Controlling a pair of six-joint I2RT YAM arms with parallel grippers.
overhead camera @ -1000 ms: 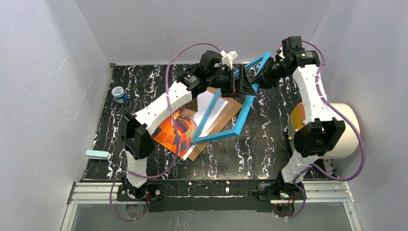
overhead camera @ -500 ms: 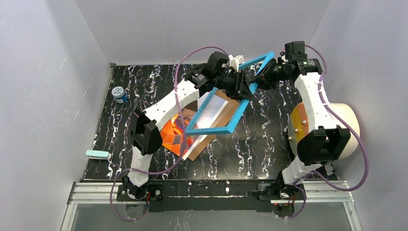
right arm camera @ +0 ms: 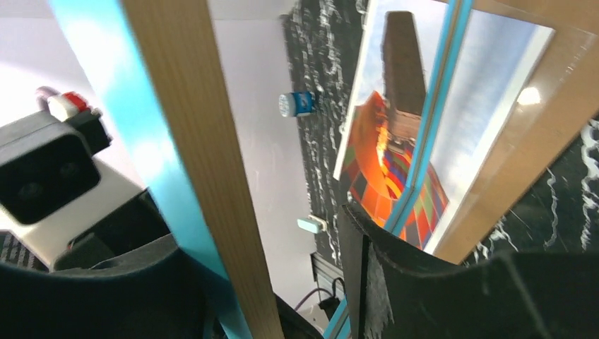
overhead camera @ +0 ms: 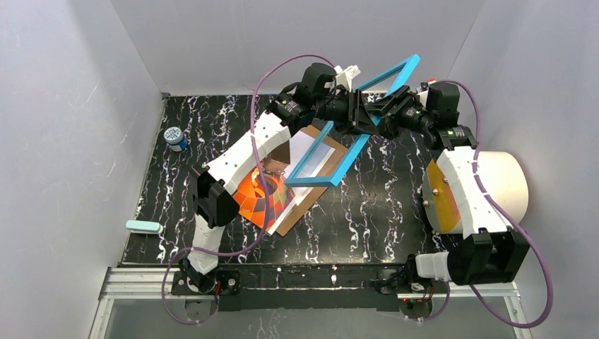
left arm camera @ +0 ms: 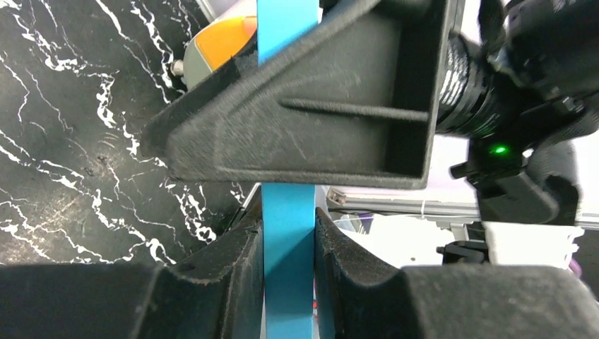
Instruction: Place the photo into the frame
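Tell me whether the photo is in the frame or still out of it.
Out. The photo lies flat on the brown backing board, while the left gripper holds the frame tilted up above it, its far corner raised.

Both arms reach far; left fingers (left arm camera: 240,268) clamped, right fingers (right arm camera: 410,282) opening.

You are looking down on a black table (overhead camera: 176,205) veined with white marbling, boxed in by plain pale grey walls (overhead camera: 63,106) on the left, far and right sides. Along the near edge runs a silver metal rail (overhead camera: 141,279). The light is even and soft, with faint glare on the tabletop.
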